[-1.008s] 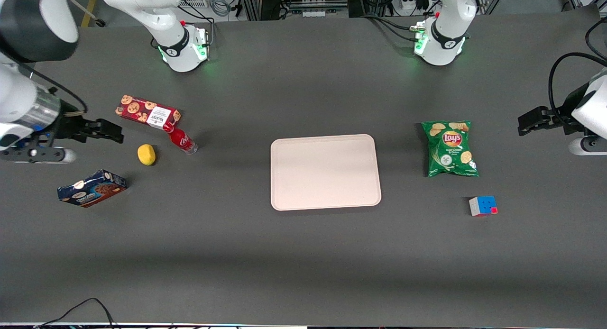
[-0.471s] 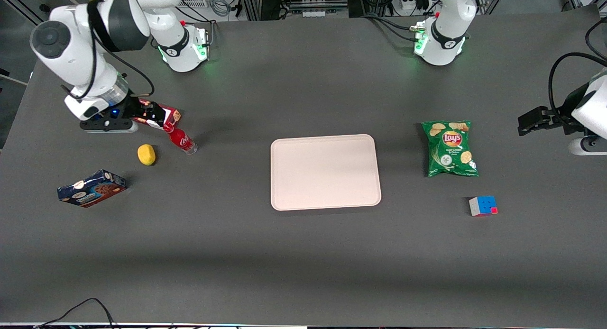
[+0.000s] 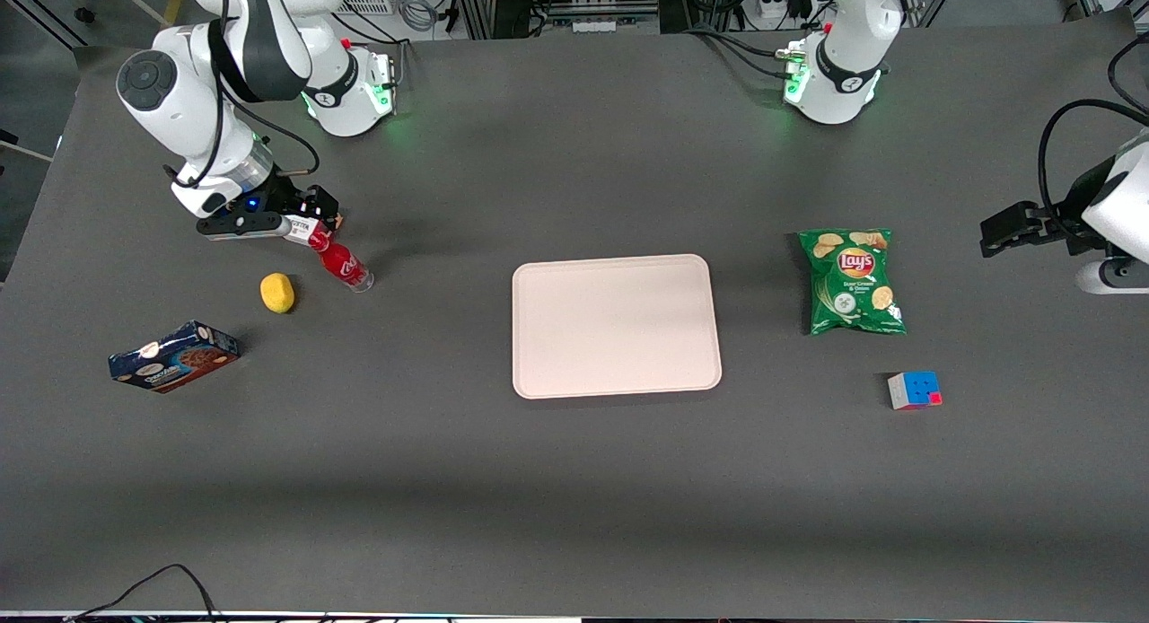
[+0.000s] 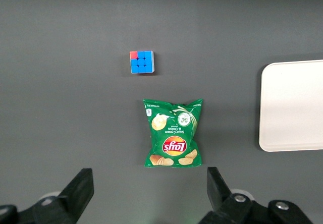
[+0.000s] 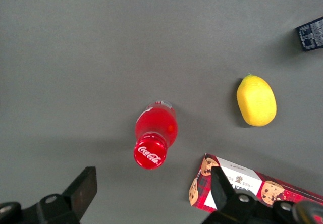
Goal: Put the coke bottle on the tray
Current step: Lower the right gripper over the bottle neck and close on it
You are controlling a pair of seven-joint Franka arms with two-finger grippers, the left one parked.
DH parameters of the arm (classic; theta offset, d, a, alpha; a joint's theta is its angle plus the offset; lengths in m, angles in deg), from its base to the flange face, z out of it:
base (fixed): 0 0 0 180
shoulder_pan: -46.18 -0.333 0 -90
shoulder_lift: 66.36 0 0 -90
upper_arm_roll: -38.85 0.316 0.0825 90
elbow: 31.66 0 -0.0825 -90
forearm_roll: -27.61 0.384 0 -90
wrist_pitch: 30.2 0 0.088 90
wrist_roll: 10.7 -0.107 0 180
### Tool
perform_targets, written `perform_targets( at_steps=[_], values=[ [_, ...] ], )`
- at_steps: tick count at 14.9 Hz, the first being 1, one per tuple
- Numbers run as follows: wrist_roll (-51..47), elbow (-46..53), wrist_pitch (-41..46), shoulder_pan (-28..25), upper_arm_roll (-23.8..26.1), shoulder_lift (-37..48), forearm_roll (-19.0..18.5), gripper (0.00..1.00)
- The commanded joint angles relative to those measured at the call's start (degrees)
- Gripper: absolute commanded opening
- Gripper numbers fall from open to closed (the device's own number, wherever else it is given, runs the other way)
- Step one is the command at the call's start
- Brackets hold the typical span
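The end effector hangs above the red cookie box, just beside the coke bottle's cap, and its fingers are spread wide with nothing between them. The wrist camera looks straight down on that gap: the coke bottle stands upright on the counter under it, red cap up, clear of both fingers.

In the front view, the coke bottle is a little clear of the cookie box's end. It sits toward the working arm's end of the counter, well apart from the tray. The tray lies flat at the middle of the counter, nothing on it.

A yellow lemon rests near the bottle, a little nearer the front camera and closer to the working arm's end. A dark blue cookie box lies nearer the front edge still, close to that same end.

Over toward the parked arm's end, a green bag of Lay's chips lies flat beside the tray, and a puzzle cube sits near it, closer to the front edge.
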Motion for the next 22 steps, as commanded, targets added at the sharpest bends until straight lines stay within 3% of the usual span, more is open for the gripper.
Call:
perform_targets(
  at_steps=[1, 12, 13, 16, 17, 20, 22],
  values=[
    [2.71, -0.44, -2.14, 0.12, 0.2, -0.6, 2.05, 1.0],
    [2.71, -0.18, -6.27, 0.29, 0.38, -7.46, 1.96, 0.99],
    [2.71, -0.27, -6.27, 0.29, 0.38, -7.46, 1.96, 0.89],
    [2.71, -0.18, -5.83, 0.29, 0.38, -7.28, 1.96, 0.46],
    [2.71, -0.09, -5.75, 0.29, 0.38, -7.02, 1.96, 0.37],
    [2.71, 0.08, -5.66, 0.29, 0.38, -6.84, 1.96, 0.26],
    [2.54, 0.08, -5.74, 0.29, 0.38, -6.84, 1.96, 0.13]
  ],
)
